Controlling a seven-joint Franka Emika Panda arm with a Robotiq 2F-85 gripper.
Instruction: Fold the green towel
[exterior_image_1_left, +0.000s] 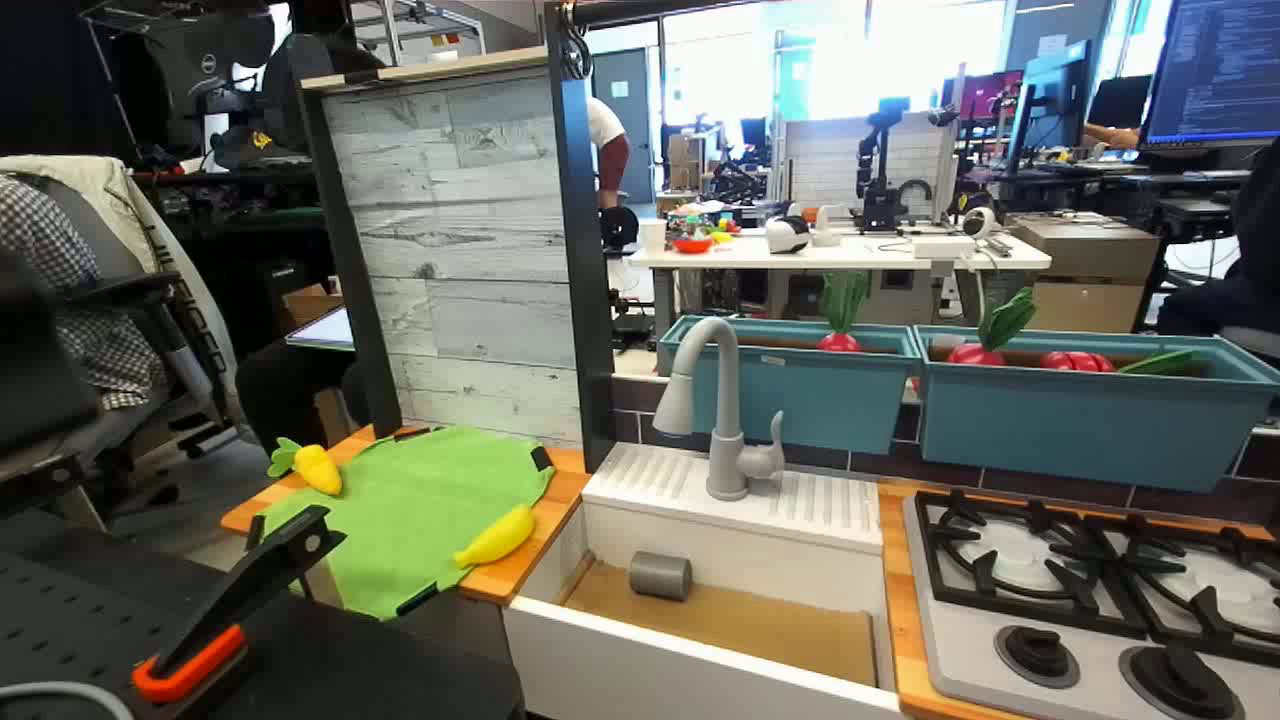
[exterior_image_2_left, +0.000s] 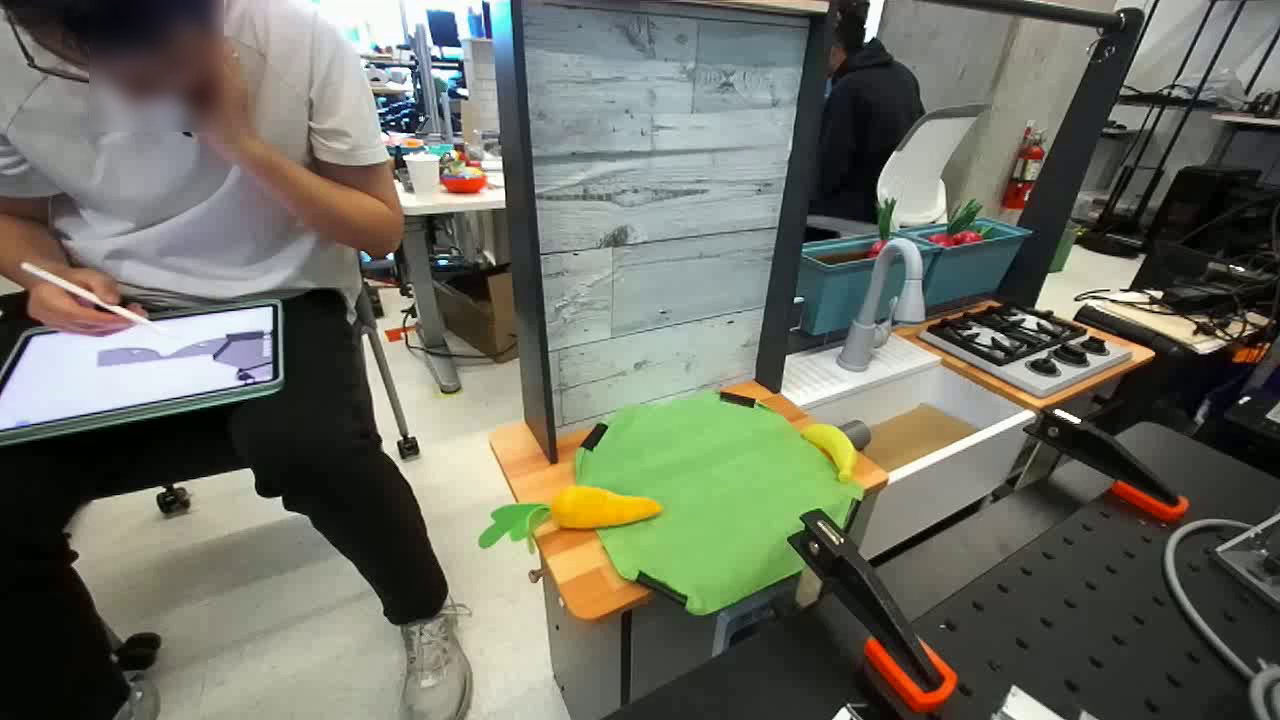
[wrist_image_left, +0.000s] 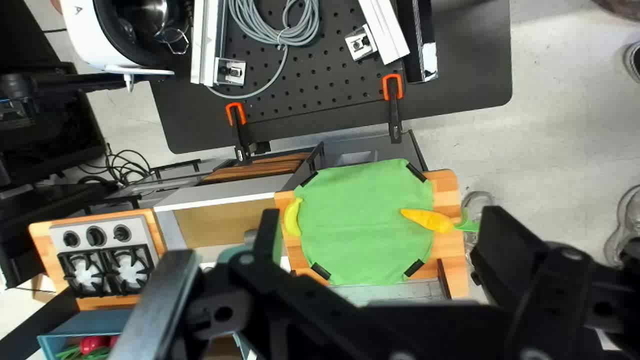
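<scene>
The green towel (exterior_image_1_left: 410, 510) lies spread nearly flat on the wooden counter beside the sink. It also shows in an exterior view (exterior_image_2_left: 700, 490) and in the wrist view (wrist_image_left: 360, 190). Black strips sit at its corners, and one edge hangs over the counter's front. My gripper (wrist_image_left: 381, 216) is open with nothing between its fingers. In the wrist view the towel shows between and beyond the fingers, well below them. The gripper is out of view in both exterior views.
A toy carrot (exterior_image_2_left: 605, 508) overlaps one towel side; a toy banana (exterior_image_1_left: 497, 537) lies at the opposite edge. A faucet (exterior_image_1_left: 730, 420) stands behind the sink (exterior_image_1_left: 700, 660). A plank panel (exterior_image_2_left: 660, 200) rises behind the towel. A clamp (exterior_image_2_left: 870, 610) sits at the front.
</scene>
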